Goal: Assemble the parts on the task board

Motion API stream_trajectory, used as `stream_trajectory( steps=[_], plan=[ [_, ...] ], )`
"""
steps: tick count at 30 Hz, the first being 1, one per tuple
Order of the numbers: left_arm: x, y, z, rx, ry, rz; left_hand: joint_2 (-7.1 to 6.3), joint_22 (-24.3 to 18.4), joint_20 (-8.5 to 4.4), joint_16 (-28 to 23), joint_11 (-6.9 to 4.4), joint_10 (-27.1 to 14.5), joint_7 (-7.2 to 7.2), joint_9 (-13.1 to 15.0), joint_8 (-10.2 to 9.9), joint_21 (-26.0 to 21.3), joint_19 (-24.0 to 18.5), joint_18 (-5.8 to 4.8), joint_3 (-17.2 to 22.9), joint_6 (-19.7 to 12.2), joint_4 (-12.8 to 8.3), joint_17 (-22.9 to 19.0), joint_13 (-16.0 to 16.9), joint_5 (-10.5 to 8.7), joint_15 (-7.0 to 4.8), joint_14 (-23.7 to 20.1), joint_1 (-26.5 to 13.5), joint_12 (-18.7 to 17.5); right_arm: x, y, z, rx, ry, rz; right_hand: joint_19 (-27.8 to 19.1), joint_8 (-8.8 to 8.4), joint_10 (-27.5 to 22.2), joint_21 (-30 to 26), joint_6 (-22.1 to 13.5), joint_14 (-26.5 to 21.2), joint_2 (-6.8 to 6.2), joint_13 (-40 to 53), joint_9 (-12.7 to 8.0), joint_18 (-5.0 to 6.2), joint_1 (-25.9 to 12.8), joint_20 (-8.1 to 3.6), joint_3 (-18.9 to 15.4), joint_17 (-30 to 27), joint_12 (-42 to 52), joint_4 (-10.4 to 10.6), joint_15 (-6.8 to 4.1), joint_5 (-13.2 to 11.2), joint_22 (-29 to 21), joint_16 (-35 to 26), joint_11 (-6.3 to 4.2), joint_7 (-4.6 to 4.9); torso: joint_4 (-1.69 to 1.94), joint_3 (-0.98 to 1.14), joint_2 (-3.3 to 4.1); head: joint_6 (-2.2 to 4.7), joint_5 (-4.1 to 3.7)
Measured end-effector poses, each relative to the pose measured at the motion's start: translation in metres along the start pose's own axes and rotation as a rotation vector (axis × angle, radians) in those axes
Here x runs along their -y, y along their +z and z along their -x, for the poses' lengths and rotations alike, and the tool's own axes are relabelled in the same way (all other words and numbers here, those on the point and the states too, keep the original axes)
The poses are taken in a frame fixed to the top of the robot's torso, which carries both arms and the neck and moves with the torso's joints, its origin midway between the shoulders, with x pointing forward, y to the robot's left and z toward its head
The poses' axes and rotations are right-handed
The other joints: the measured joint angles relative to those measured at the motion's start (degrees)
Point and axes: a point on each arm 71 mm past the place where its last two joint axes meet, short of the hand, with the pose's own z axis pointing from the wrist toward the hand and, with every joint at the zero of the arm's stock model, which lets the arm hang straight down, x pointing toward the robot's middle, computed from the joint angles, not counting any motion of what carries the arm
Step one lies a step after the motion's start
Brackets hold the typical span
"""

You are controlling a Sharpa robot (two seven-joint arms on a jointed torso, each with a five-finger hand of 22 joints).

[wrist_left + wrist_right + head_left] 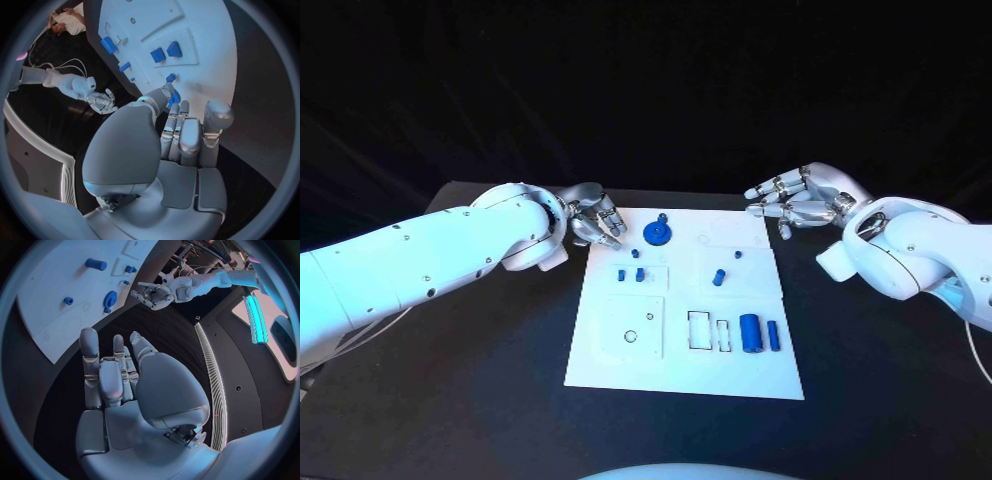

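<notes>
A black table (473, 400) set against a dark backdrop, a white cable (978, 350) trailing at its edge.

Both arms wore smooth, rounded white shells dotted with small dark screw holes. The left hand (594, 222) and right hand (792, 203) were silver, with segmented metallic fingers (91, 365) and broad grey palm plates.

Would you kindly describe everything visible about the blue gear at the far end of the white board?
The blue gear is a small toothed wheel, plastic by its look, with a raised hub at its centre. It sits on the white task board near its far edge, left of centre. A smaller blue part touches it; the left hand hovers with its fingers over the board's edge nearby, empty.
</notes>
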Motion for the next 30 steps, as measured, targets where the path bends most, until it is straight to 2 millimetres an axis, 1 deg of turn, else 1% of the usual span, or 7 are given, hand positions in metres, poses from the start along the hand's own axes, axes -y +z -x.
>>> stream_trajectory(
  steps=[2,4,9,11,17,24,30],
  plan=[
    [-0.004,-0.003,0.006,0.012,-0.073,-0.012,0.43,0.0,0.00,0.2,-0.12,0.7,-0.13,0.2,0.6,0.1,0.0,0.00,0.6,1.0,-0.2,0.4,0.1,0.47,0.00,0.0,0.4,0.8,0.003,0.001,0.002,-0.004,-0.047,-0.008,0.1,0.00,1.1,0.0,0.9,0.0,-0.36,-2.7,0.0,0.00,0.9,-0.06,1.7,-0.1,-2.8,-1.2,0.00,-0.4,0.1,0.0,-0.11,0.39,0.01,-0.01,-0.03,0.10,-0.04],
    [-0.006,-0.007,0.009,0.023,-0.155,-0.031,0.67,-1.5,-0.09,-1.4,-0.30,0.9,-0.49,0.2,0.9,-3.3,-1.6,0.93,1.4,1.6,-0.4,-3.3,0.1,0.47,-0.31,-1.6,0.6,1.1,0.005,0.002,0.003,-0.010,-0.100,-0.015,1.6,0.00,2.4,0.9,2.1,0.0,-0.55,-4.9,0.0,0.00,1.5,-0.16,3.5,0.9,-5.1,-2.3,0.00,-0.8,1.6,0.6,-0.20,0.40,0.00,-0.01,-0.04,0.23,-0.07],
    [-0.006,-0.017,0.013,0.070,-0.473,-0.105,2.19,-3.6,-0.64,-4.7,-1.27,4.0,-1.12,0.2,1.3,-8.2,-3.6,1.15,2.2,2.6,0.3,-9.0,0.7,0.47,-1.02,-4.4,-0.9,3.6,0.007,0.005,0.001,-0.046,-0.310,-0.024,3.2,0.00,5.0,2.5,3.6,0.2,-1.77,-9.1,-0.1,0.00,0.9,-0.11,6.6,2.3,-9.8,-3.8,-0.23,-1.6,4.1,1.6,-0.36,0.03,0.00,-0.04,-0.04,0.53,-0.25],
    [-0.006,-0.021,0.013,0.089,-0.596,-0.126,2.72,-4.9,-0.83,-6.2,-1.77,4.5,-1.54,0.2,1.7,-10.9,-4.8,2.05,2.2,3.0,0.5,-11.5,1.0,0.47,-1.21,-5.6,-1.4,4.5,0.006,0.006,-0.002,-0.060,-0.392,-0.023,3.6,0.00,5.2,2.9,4.0,0.2,-2.14,-10.0,-0.1,0.00,0.5,-0.12,7.1,2.5,-10.9,-4.1,-0.22,-1.9,4.5,1.6,-0.34,-0.17,0.00,-0.04,-0.04,0.74,-0.48],
    [-0.011,-0.033,0.007,0.151,-0.946,-0.145,3.33,-7.5,-1.50,-8.7,-2.36,5.5,-2.13,0.3,2.7,-15.8,-6.2,2.04,1.0,3.6,1.8,-15.3,1.8,0.47,-1.83,-6.8,-3.2,7.0,0.006,0.010,-0.019,-0.108,-0.640,-0.013,3.6,0.00,5.6,2.9,4.6,0.2,-3.04,-11.8,-0.1,0.00,-0.4,-0.12,8.0,2.6,-12.4,-3.8,-0.22,-3.7,4.5,1.6,-0.36,-0.69,-0.01,-0.05,-0.01,1.32,-2.15],
    [-0.011,-0.040,0.001,0.180,-1.131,-0.140,3.28,-8.6,-1.51,-9.1,-2.94,6.0,-2.32,0.3,2.9,-17.4,-6.2,2.04,0.3,3.8,1.4,-16.5,2.5,0.47,-2.04,-7.0,-3.2,8.8,0.004,0.016,-0.038,-0.139,-0.813,0.006,3.6,-0.78,5.6,2.9,4.7,0.2,-3.55,-13.8,-0.1,0.00,-0.9,-0.12,9.8,2.6,-13.7,-4.2,-0.22,-5.7,4.3,1.6,-0.36,-0.87,-0.09,0.03,0.07,1.60,-3.01],
    [-0.010,-0.042,-0.001,0.188,-1.184,-0.143,3.28,-8.8,-1.51,-9.4,-2.98,6.1,-2.32,0.3,2.9,-17.8,-6.2,2.90,0.2,3.8,1.3,-16.7,2.7,0.47,-2.15,-7.1,-3.2,9.1,0.002,0.020,-0.050,-0.159,-0.877,0.019,3.6,-1.11,5.6,2.9,4.8,0.2,-3.55,-14.6,-0.1,0.00,-0.9,-0.11,10.7,2.6,-14.1,-4.2,-0.22,-5.9,4.3,1.6,-0.36,-0.90,-0.09,0.02,0.10,1.63,-3.27]
  ],
)
